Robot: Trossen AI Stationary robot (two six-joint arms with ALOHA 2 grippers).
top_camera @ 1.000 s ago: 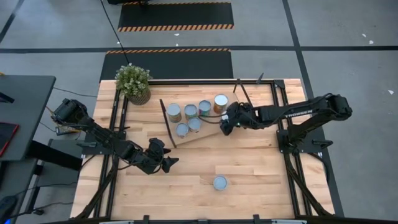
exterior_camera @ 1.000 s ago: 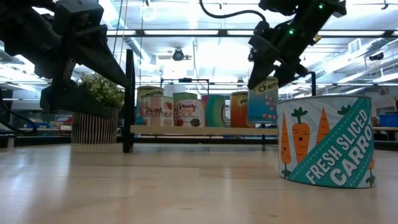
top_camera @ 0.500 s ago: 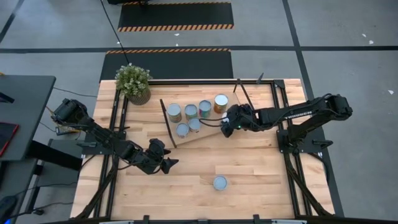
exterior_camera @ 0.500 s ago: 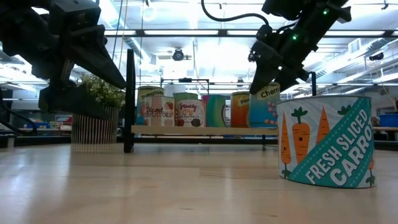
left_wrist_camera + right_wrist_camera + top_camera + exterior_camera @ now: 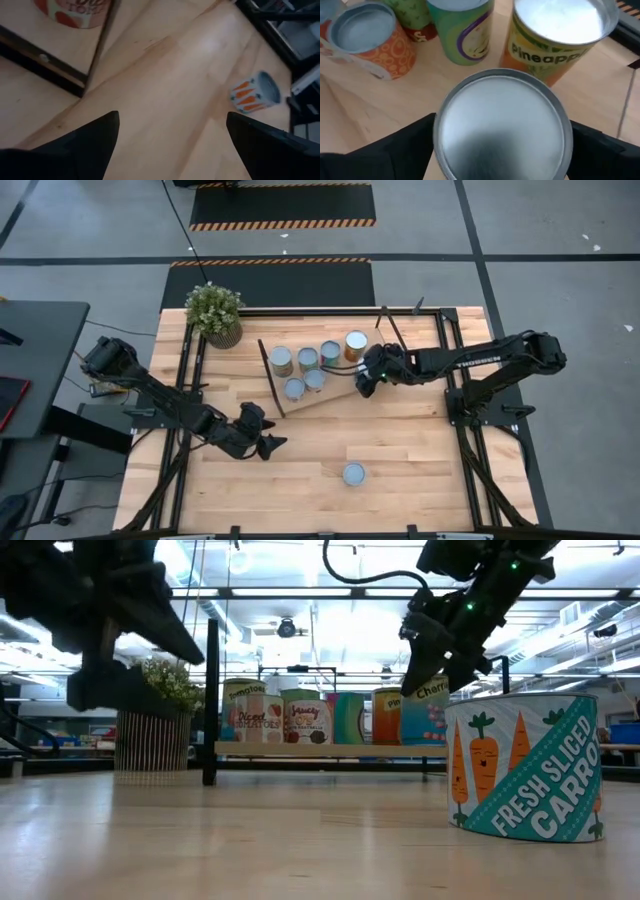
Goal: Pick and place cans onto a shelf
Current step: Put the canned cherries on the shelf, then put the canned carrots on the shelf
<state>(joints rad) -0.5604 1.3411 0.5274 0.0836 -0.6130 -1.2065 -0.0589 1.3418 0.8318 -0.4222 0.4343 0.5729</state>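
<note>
The shelf (image 5: 335, 396) is a light-wood board with black frame ends at the table's far middle. Several cans (image 5: 307, 359) stand on it, among them a pineapple can (image 5: 560, 35). My right gripper (image 5: 365, 382) is over the shelf's right part, open around a blue-green cherries can (image 5: 425, 712) with a pale top (image 5: 502, 122). A carrot can (image 5: 353, 473) stands alone on the tabletop near the front; it also shows in the left wrist view (image 5: 255, 92). My left gripper (image 5: 266, 443) hovers open and empty left of it. My right gripper has the cherries can between its two fingers, one on each side (image 5: 436, 131) just below the top rim. The fingers come slanting down from the table's right. The can is upright, its bottom (image 5: 425, 743) level with the other cans' bottoms on the shelf board.
A potted green plant (image 5: 214, 313) stands at the table's far left corner. The shelf's black frame end (image 5: 210, 700) rises left of the cans. Bare tabletop lies between the shelf and the carrot can.
My right gripper has gone down with the cherries can, which was held above the shelf board and now stands at the height of the other cans, next to the pineapple can. It has opened.
</note>
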